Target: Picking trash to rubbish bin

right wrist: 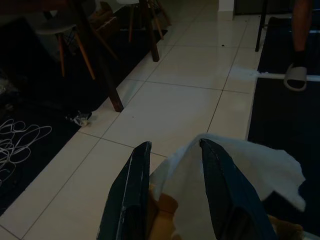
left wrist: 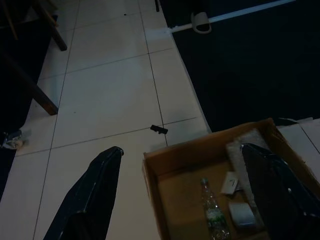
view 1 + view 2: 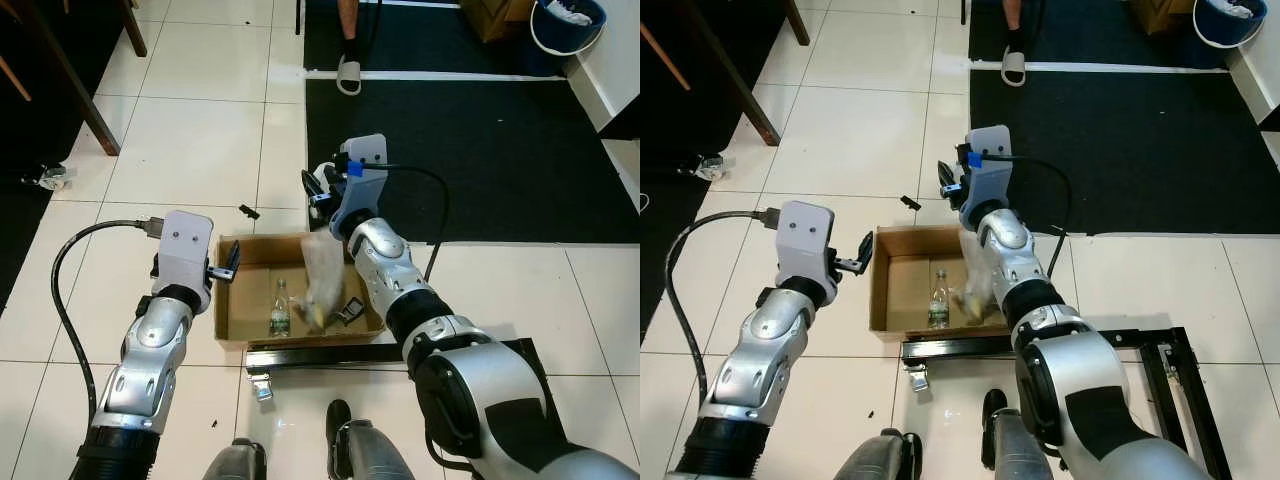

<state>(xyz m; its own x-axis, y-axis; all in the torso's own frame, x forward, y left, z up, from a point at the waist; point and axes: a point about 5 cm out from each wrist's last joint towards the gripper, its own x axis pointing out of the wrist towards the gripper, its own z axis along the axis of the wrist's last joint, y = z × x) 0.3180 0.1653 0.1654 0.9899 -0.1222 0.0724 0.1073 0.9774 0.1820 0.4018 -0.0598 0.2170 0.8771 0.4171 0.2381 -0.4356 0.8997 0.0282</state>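
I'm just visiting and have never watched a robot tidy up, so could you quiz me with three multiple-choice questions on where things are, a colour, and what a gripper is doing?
1. Where does the plastic bottle lie?
A on the dark mat
B in the cardboard box
C under a chair

2. What colour is the floor under the box?
A white tiles
B red
C bare wood

3. The right gripper is:
A open, holding nothing
B shut on a white plastic bag
C shut on the bottle

Answers: 1 B, the bottle lies on the box floor; 2 A, pale tiles surround it; 3 B, the bag is pinched between its fingers.
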